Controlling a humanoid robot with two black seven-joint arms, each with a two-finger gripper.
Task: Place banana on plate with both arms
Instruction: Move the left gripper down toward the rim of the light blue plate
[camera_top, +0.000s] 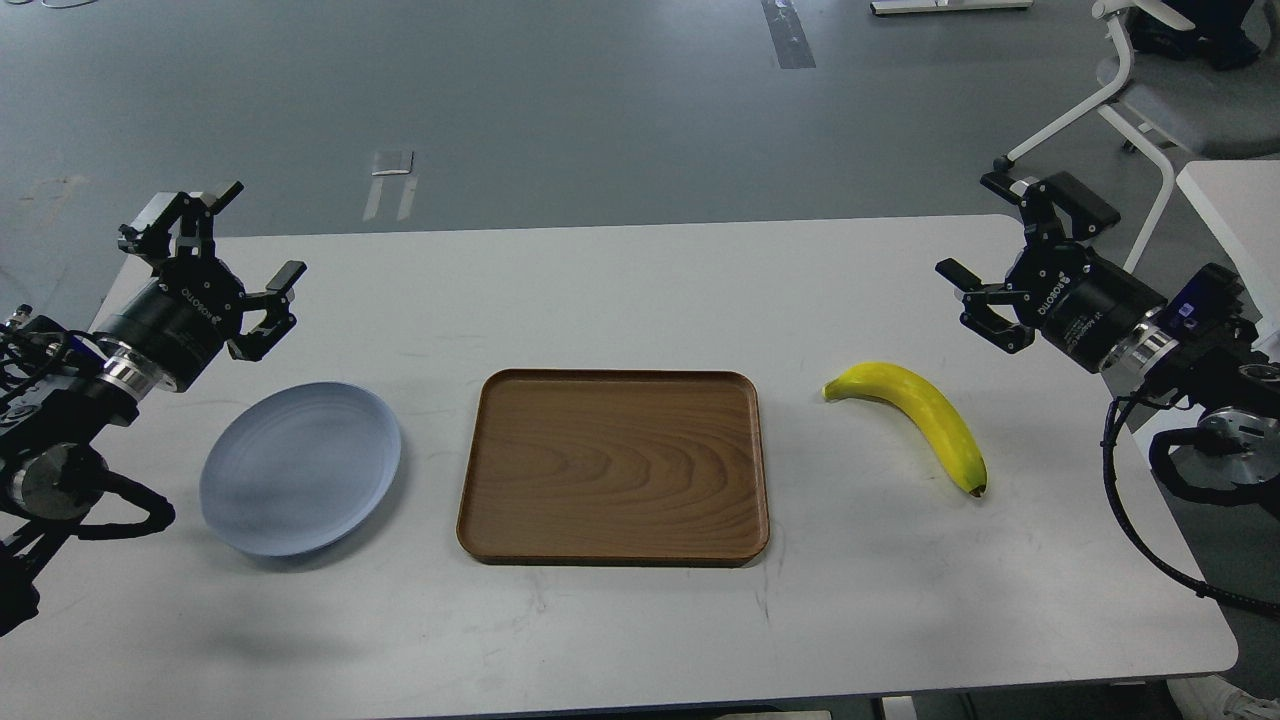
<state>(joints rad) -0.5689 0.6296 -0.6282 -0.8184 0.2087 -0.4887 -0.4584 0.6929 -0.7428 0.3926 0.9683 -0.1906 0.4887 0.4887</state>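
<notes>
A bright yellow banana (920, 415) lies on the white table at the right, stem end toward the tray, dark tip toward the front. The pale blue-grey plate (300, 467) sits at the left and holds nothing. My left gripper (262, 230) hovers open above and behind the plate, fingers spread wide. My right gripper (975, 225) is raised at the table's far right, behind and to the right of the banana, also open with nothing between its fingers.
A rectangular brown wooden tray (614, 466) lies between plate and banana, with nothing on it. The white table (620, 290) ends near the bottom of the view. A white chair (1140, 110) and another table corner stand beyond the right arm.
</notes>
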